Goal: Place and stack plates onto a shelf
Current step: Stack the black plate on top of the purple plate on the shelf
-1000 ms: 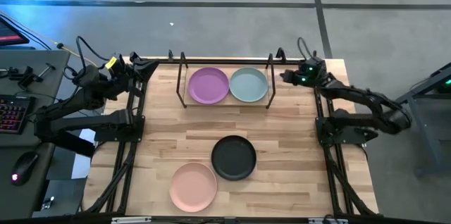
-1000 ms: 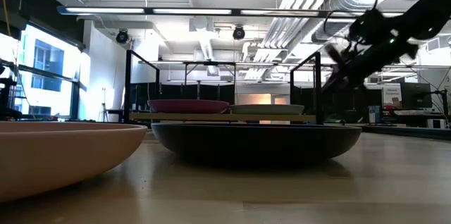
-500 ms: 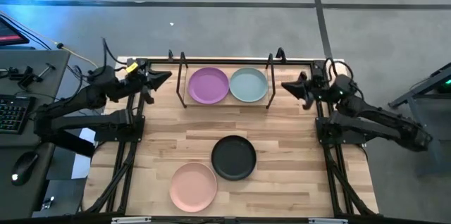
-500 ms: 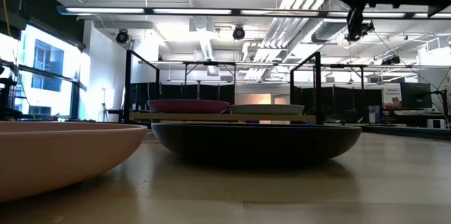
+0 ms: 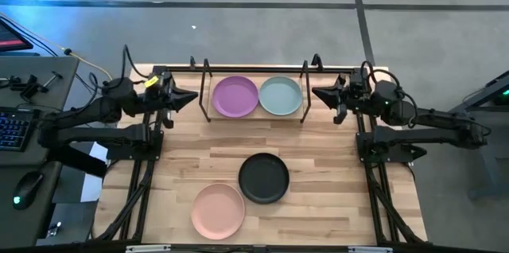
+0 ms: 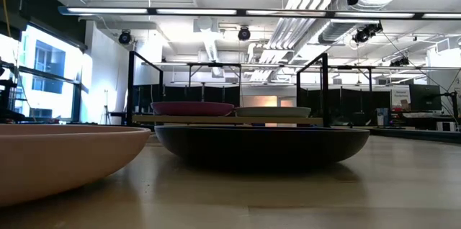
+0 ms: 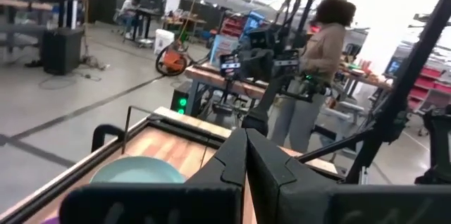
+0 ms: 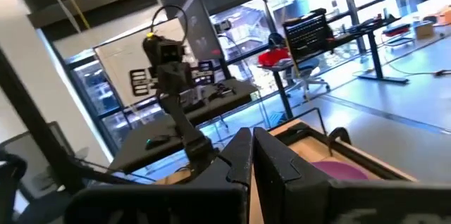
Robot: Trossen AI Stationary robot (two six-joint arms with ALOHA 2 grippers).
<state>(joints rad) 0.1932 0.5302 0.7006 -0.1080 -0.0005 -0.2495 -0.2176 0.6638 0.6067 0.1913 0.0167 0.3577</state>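
The purple plate and the pale blue-green plate lie side by side on the shelf at the table's far edge. On the table in front sit the black plate and, nearer, the pale pink plate. My left gripper hovers shut off the shelf's left end, pointing level at it. My right gripper hovers shut off the shelf's right end, facing left. The left wrist view shows the blue-green plate, the right wrist view the purple plate. The low view shows the shelf board with both plates on it.
A larger black metal frame runs along the table's far edge and down both sides. Bare wood lies between the shelf and the black plate. A desk with a keyboard stands left of the table. A person stands off to the right of the table.
Both grippers have levelled out. The left one moved right, toward the shelf's left end. The right arm swung up out of the low view, its gripper staying near the shelf's right end. The plates have not moved.
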